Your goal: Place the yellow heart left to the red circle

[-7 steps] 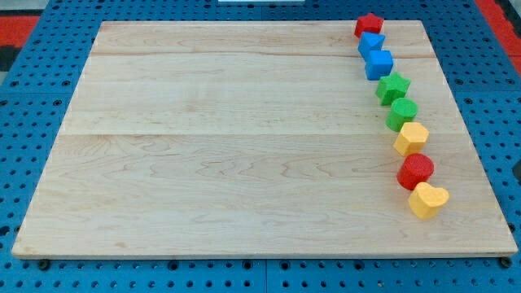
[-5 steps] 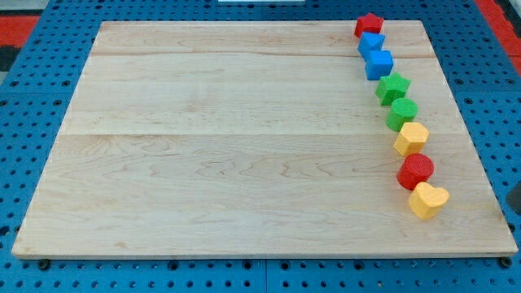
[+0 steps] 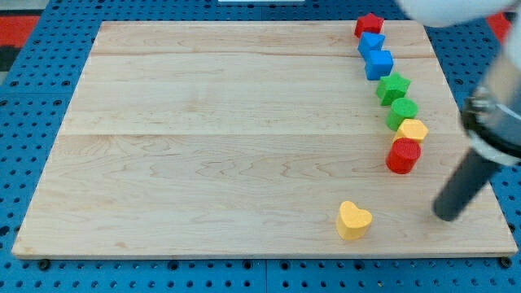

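Note:
The yellow heart (image 3: 353, 220) lies near the board's bottom edge, below and left of the red circle (image 3: 403, 155). The red circle sits at the view's right, touching a yellow block (image 3: 413, 129) just above it. My tip (image 3: 444, 216) rests on the board to the right of the yellow heart and below-right of the red circle, apart from both. The rod rises up and right from it to the arm.
A column of blocks runs up the right side: a green circle (image 3: 402, 111), a green star (image 3: 393, 86), two blue blocks (image 3: 378, 63) (image 3: 370, 43) and a red star (image 3: 368, 24). The wooden board (image 3: 203, 146) lies on a blue pegboard.
The arm has come in from the right. The yellow heart has moved left and down, away from the red circle. The red circle has shifted up against the yellow block.

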`<move>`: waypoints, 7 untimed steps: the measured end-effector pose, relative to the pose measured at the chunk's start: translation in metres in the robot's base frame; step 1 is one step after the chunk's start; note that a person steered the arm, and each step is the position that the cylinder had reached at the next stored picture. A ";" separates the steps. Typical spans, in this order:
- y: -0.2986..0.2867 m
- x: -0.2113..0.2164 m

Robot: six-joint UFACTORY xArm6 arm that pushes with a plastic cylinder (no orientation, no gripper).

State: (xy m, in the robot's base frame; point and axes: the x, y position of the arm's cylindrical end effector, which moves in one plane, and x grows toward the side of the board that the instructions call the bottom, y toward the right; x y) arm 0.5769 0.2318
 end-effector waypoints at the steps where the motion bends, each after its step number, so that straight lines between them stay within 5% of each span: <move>1: -0.034 0.039; 3: -0.184 -0.005; 5: -0.183 0.030; 6: -0.253 0.020; 7: -0.223 -0.025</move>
State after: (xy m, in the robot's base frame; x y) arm 0.5516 0.0093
